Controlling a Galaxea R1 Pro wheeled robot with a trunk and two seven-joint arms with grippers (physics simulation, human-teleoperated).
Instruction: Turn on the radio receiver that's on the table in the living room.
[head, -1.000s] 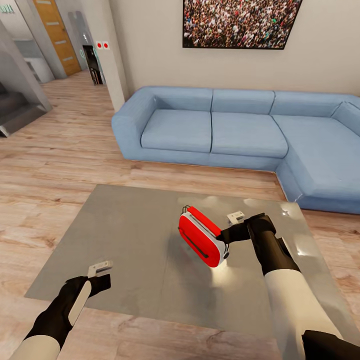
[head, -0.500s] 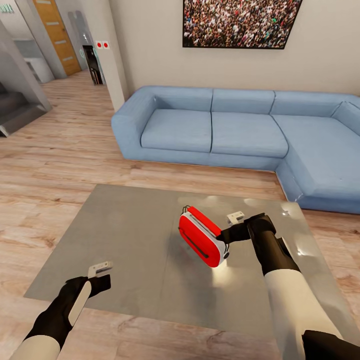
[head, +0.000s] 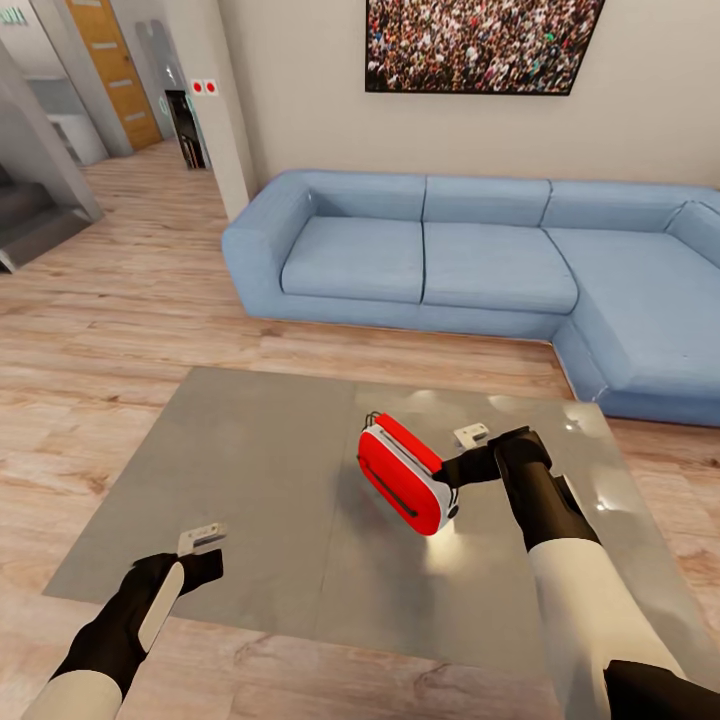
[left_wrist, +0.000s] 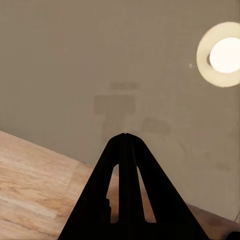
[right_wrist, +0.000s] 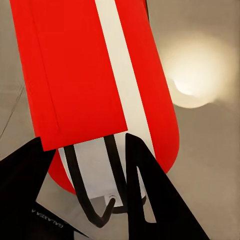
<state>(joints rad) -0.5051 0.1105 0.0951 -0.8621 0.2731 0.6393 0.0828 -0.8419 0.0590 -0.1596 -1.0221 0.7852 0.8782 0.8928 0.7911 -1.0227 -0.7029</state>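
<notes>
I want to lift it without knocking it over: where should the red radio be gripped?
Probably across the narrow body of the radio receiver, fingers on its two broad red faces, coming from the right gripper side. It stands tilted on the table, its thin white-trimmed edge facing that gripper.

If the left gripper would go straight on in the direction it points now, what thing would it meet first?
Most likely the glossy grey top of the table. In the left wrist view the left gripper, fingers closed together, points at that bare surface just past the table's near edge. Nothing else seems to lie in its line, though depth is unclear.
</notes>
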